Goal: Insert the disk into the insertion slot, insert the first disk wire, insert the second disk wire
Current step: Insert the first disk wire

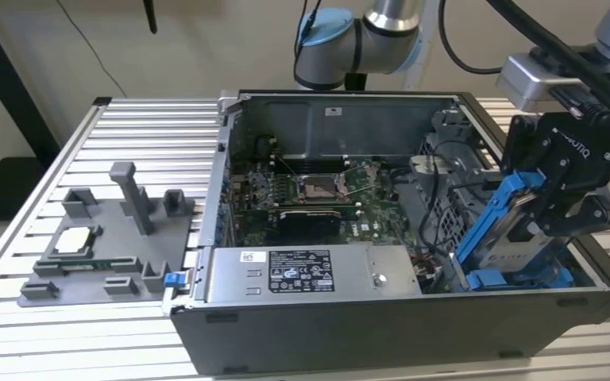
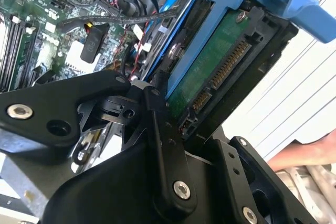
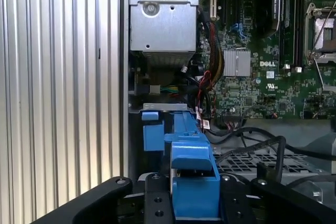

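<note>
Gripper: the gripper (image 1: 546,216) hangs over the corner of the computer case (image 1: 390,333) at the exterior view's right. Its 2 black fingers (image 3: 155,198) are drawn in tight against the disk's carrier, 1 on each side, and grip it.
Disk: the disk (image 1: 508,238) is in the gripper's hold and tilted steeply, with its bright blue carrier framing it. Its lower end is down at the blue rails of the bay, and its upper end stands above the case rim. It does not lie flat in the bay.
Disk underside: in the second wrist view the disk (image 2: 210,72) shows its green circuit board and a row of connector pins along 1 end.
Insertion slot: the insertion slot (image 1: 517,279) sits inside the case at the corner nearest the gripper. It is grey metal with blue plastic pieces, and the disk's low end is among them. In the first wrist view the slot's blue rails (image 3: 153,135) lie just beyond the carrier's blue tab.
Cables: black cables (image 3: 247,135) run loose beside the slot, between it and the motherboard (image 1: 316,190). I cannot tell whether any is plugged into the disk.
Grey metal box: the box with a sticker (image 1: 305,274) lies along the case's front wall, next to the slot.
Table: the case stands on a slatted metal table (image 1: 136,127).
Fixture: a grey fixture (image 1: 104,230) lies on the table at the exterior view's left, well apart from the gripper, with a processor chip (image 1: 75,240) on it.
</note>
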